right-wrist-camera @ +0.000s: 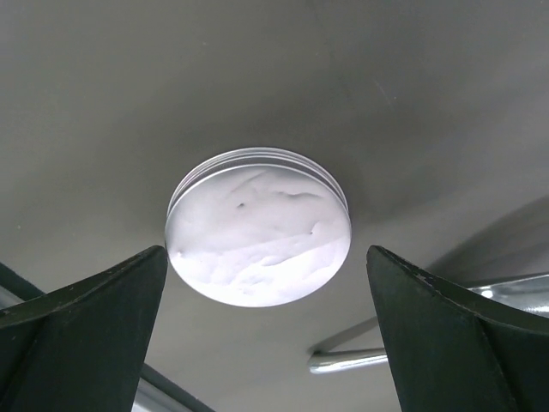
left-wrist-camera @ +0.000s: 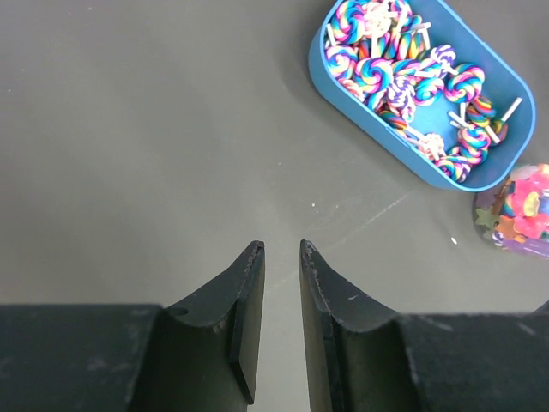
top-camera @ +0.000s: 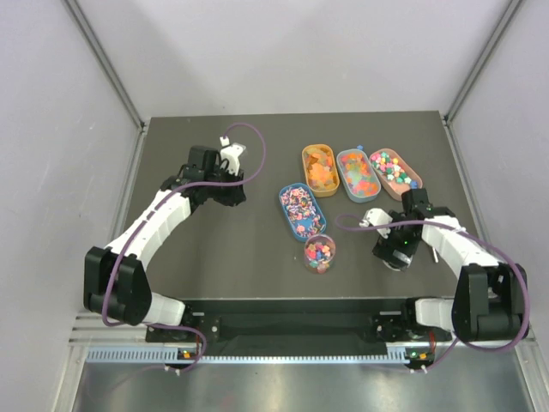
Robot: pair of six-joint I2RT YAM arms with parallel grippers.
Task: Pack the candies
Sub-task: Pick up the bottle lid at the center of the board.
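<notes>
Right of the filled jar, right end effector gapes over the lid (likely next: grasp, cap); left end effector narrowly parted, empty.

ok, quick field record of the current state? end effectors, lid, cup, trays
left end effector: fingers nearly together, empty, above bare table
right end effector: wide open, straddling the lid, no contact
lid: flat on the table
cup: uncovered, mixed candies inside
blue tray: swirl lollipops
orange tray, grey-blue tray, pink tray: filled, side by side, farther back
</notes>
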